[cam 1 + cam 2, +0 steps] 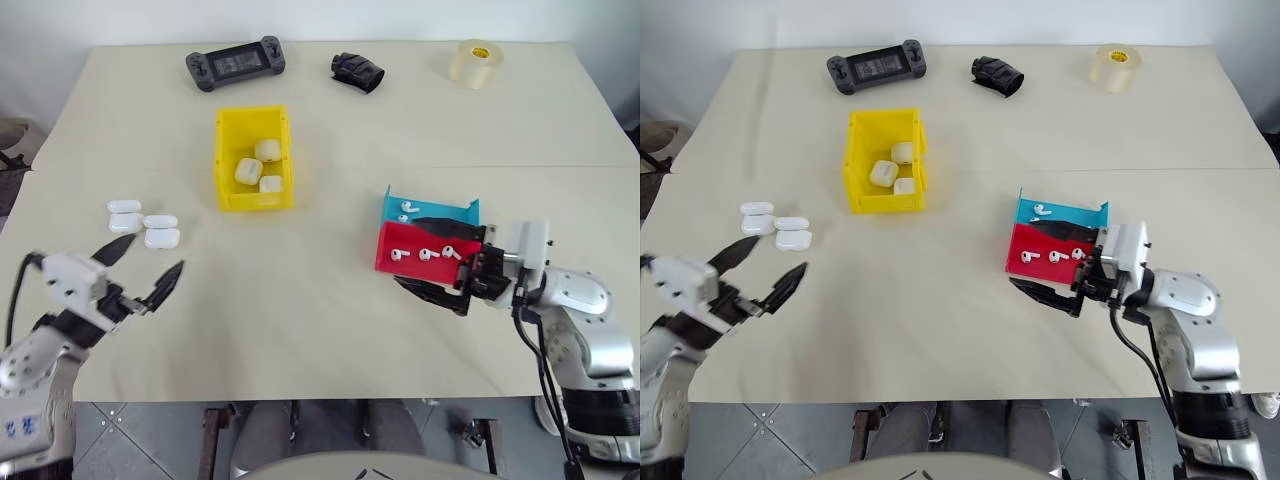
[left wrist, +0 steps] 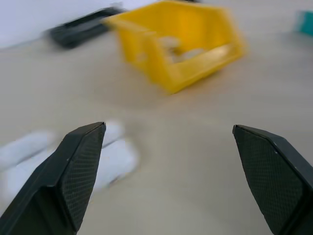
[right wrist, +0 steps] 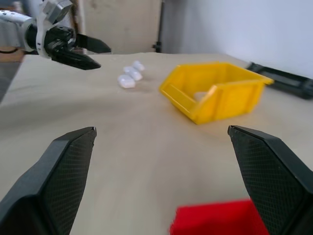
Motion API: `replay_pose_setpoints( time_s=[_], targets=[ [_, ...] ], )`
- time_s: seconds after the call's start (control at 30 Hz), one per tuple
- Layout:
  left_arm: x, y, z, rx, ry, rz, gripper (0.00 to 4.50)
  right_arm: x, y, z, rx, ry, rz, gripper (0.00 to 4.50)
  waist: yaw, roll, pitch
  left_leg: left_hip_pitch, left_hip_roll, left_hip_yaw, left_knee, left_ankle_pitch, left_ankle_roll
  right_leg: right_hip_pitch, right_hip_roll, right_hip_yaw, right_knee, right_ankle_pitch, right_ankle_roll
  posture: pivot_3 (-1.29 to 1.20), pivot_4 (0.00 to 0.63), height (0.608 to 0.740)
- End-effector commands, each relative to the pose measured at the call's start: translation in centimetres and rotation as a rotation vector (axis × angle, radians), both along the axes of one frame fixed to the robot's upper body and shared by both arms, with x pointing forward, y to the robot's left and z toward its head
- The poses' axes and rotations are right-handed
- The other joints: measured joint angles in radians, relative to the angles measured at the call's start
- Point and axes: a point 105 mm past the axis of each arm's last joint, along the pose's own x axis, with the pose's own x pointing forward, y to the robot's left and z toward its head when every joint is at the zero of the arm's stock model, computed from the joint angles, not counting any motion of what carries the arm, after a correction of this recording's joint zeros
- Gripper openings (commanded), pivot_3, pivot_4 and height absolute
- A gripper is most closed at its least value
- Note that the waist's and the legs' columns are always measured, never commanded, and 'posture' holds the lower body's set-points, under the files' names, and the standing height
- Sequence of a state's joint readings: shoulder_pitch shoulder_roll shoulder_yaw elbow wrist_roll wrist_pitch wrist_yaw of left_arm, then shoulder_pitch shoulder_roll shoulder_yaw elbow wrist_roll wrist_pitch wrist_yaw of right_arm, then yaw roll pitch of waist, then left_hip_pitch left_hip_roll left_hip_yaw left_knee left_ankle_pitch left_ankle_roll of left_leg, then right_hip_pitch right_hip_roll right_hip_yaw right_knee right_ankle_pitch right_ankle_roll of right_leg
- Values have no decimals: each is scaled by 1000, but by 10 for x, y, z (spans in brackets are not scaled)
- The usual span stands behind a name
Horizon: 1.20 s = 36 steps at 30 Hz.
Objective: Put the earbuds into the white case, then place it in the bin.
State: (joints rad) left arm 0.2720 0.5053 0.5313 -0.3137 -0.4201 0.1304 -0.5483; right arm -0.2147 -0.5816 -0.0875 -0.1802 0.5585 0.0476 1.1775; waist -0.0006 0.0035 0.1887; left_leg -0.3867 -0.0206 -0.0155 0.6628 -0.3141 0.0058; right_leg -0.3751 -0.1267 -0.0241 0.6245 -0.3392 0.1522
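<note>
Three earbuds (image 1: 428,254) lie in a red tray (image 1: 398,238), and two more rest in the blue tray (image 1: 440,209) behind it. Two white cases (image 1: 145,226) sit open in a cluster at the table's left. The yellow bin (image 1: 255,201) stands behind them toward the middle, with three white cases (image 1: 257,166) inside. My left gripper (image 1: 140,270) hovers open just in front of the cluster, empty. My right gripper (image 1: 440,260) is open, pointing left, its fingers straddling the red tray's right end with nothing held.
A black game controller (image 1: 236,63), a crumpled black item (image 1: 357,71) and a roll of tape (image 1: 473,63) lie along the table's far edge. Bare tabletop stretches between the bin and the trays.
</note>
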Motion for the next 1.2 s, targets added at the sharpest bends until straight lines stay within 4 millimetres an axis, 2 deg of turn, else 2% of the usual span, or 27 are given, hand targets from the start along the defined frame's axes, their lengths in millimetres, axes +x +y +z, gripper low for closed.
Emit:
replay_pose_setpoints(
  time_s=[0.03,0.13,0.2,0.33,0.47,0.67,0.87,1.2],
  targets=[
    [-16,13,-5,-2,52,134,4433,-3,4,1,-33,-58,66,4500,5,-1,0,0,-1,0,0,0,1,0,-1,0,0,0,0,0,150,740],
    [-15,14,-13,-16,132,179,4433,-2,-1,0,-53,-61,74,4500,22,-1,0,0,-2,-1,1,-1,1,1,-2,-1,-1,0,0,0,150,740],
    [-6,12,-12,-49,175,189,4433,0,-6,2,-62,-67,62,4500,26,-1,0,0,-2,-1,2,-1,1,1,-2,-1,-1,0,0,0,150,740],
    [12,8,-3,-55,236,202,4433,2,-12,5,-80,-75,47,4500,22,-2,-1,0,-3,-1,2,0,0,1,-2,-1,0,0,0,0,150,740],
    [48,4,15,-9,417,278,4433,0,-17,5,-96,-69,37,4500,26,-2,-1,0,-2,-1,1,-1,-1,-1,-1,-2,2,0,0,0,150,740],
    [64,-7,31,-29,640,335,4433,-4,-14,4,-93,-67,35,4500,4,-3,-1,0,-3,-1,1,0,-1,-1,0,-1,5,0,0,0,150,740],
    [75,-4,34,-35,665,384,4433,-9,-11,2,-78,-63,33,4500,-4,-3,-1,-1,0,-1,-1,-1,-1,-2,3,-2,4,0,0,0,150,740],
    [93,-11,23,-123,708,416,4433,-14,-5,-2,-52,-58,19,4500,12,-4,-1,-1,-1,-1,2,0,-2,-1,2,-1,4,0,0,0,150,740]
  ],
)
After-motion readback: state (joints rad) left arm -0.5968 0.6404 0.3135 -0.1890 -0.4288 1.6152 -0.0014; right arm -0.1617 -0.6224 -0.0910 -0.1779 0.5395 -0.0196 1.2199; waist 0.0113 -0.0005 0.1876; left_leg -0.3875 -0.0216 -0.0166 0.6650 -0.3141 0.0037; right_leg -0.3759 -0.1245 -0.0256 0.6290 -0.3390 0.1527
